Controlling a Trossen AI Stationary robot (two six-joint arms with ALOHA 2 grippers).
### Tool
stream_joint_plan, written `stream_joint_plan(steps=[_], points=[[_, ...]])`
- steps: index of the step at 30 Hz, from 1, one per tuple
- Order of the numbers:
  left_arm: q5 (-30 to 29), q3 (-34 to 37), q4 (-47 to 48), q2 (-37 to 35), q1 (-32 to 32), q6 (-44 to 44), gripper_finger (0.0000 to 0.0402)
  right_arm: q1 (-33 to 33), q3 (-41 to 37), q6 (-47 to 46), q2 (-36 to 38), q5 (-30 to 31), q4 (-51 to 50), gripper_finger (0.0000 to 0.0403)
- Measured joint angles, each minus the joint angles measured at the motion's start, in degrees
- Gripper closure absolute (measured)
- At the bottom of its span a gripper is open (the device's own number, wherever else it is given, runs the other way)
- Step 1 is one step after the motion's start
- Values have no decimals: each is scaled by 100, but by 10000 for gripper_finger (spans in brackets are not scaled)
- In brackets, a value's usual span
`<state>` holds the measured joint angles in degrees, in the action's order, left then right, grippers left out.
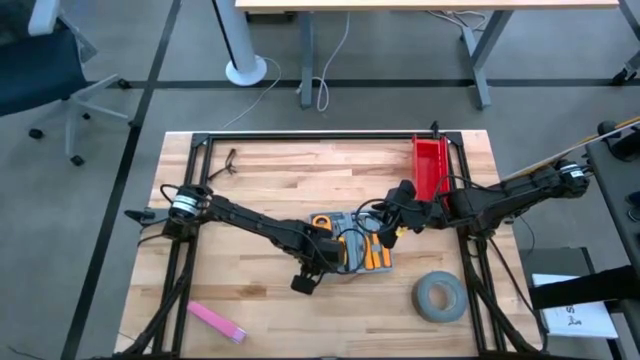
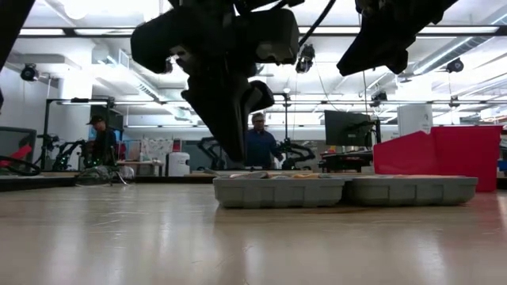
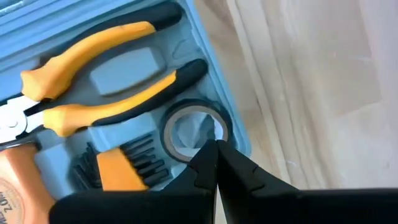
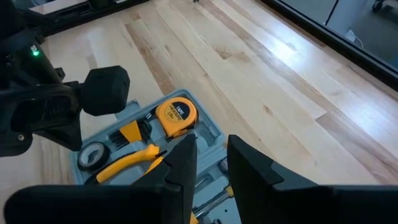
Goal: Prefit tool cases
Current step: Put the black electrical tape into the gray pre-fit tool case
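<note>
Fingers pressed together, left gripper tips into tool case; right gripper's spread

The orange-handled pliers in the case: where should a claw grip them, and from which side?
Probably one handle near its middle, from straight above. The pliers lie flat in a recess of the case, so only their top is open; the handles spread apart, leaving room between them for a claw finger.

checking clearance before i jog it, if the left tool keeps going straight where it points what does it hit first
Most likely the small tape roll seated in the tool case: the left tool has its tips closed right at the roll's rim in the left wrist view. Whether they already touch it is unclear.
</note>
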<state>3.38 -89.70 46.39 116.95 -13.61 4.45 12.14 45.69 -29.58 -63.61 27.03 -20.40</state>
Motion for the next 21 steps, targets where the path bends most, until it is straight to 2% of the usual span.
stream_joint_plan(steps=[16,21], points=[[-148,18,-30,5,292,297,401,0,0,7,0,0,59,354],[122,23,-284,227,310,384,401,0,0,17,0,0,61,344]])
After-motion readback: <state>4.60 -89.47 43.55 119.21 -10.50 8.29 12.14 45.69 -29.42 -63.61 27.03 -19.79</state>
